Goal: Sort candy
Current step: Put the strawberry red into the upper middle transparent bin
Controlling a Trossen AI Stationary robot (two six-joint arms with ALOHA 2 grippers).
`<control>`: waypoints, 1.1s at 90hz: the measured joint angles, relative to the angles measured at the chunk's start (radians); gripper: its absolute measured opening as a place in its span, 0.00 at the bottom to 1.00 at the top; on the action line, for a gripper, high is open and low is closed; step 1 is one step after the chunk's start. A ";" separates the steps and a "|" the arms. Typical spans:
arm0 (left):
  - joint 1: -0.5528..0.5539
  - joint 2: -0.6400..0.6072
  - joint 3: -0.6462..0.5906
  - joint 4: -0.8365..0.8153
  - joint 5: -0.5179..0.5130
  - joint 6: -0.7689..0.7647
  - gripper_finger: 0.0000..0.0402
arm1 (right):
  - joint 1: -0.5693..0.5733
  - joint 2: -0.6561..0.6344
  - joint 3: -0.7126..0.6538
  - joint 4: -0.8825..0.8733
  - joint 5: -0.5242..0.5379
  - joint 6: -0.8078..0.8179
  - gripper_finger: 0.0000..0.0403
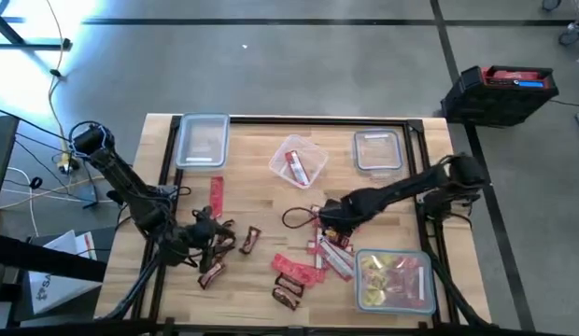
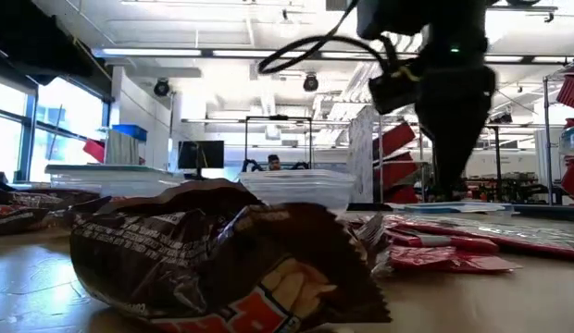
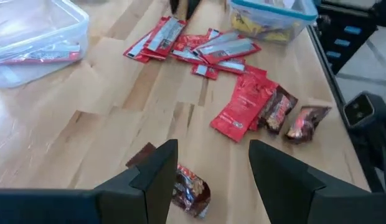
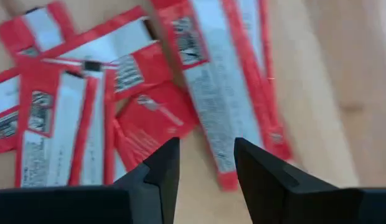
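Red flat packets of candy (image 1: 329, 252) lie in a heap on the wooden table, right of centre. My right gripper (image 4: 204, 163) hovers open just above them, fingers pointing down at a long red packet (image 4: 225, 106). Brown mini bars (image 1: 288, 282) lie near the front edge, and one more (image 1: 250, 240) sits left of the heap. My left gripper (image 3: 211, 171) stands open over another brown mini bar (image 3: 192, 191), which lies flat on the table partly under one finger. A single red packet (image 1: 217, 196) lies farther back. In the low view a brown bar (image 2: 222, 259) fills the foreground.
Several clear containers stand on the table: one at the far left (image 1: 203, 140), one at the far centre holding red candy (image 1: 297, 161), one at the far right (image 1: 378, 151), and one at the near right with yellow candy (image 1: 394, 278). A black crate (image 1: 500, 91) sits on the floor.
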 joint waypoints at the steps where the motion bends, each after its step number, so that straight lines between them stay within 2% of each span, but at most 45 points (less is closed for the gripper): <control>1: 0.003 0.000 0.000 0.002 0.000 0.000 0.46 | 0.003 0.000 -0.004 0.005 0.005 -0.002 0.31; 16: 0.052 0.001 0.000 0.021 -0.012 0.032 0.46 | 0.034 0.003 -0.062 0.136 0.059 -0.074 0.36; 26: 0.131 0.018 0.000 0.045 -0.130 0.087 0.46 | 0.035 0.003 -0.093 0.188 0.109 -0.107 0.41; 31: 0.178 0.048 0.001 0.048 -0.134 0.128 0.46 | 0.028 0.003 -0.107 0.208 0.113 -0.124 0.44; 41: 0.275 0.130 0.000 0.106 -0.016 0.186 0.46 | 0.010 0.003 -0.119 0.208 0.119 -0.157 0.48; 56: 0.421 0.271 0.000 0.288 0.168 0.309 0.46 | -0.014 0.003 -0.119 0.224 0.147 -0.198 0.49; 73: 0.546 0.352 0.000 0.386 0.388 0.379 0.46 | -0.030 0.004 -0.119 0.232 0.133 -0.234 0.49; 81: 0.598 0.373 0.000 0.387 0.434 0.380 0.46 | -0.032 0.004 -0.119 0.234 0.129 -0.259 0.49; 87: 0.639 0.397 0.000 0.394 0.433 0.391 0.46 | -0.034 0.004 -0.119 0.237 0.127 -0.273 0.49; 99: 0.707 0.496 0.000 0.476 0.472 0.444 0.46 | -0.038 0.004 -0.119 0.239 0.116 -0.289 0.49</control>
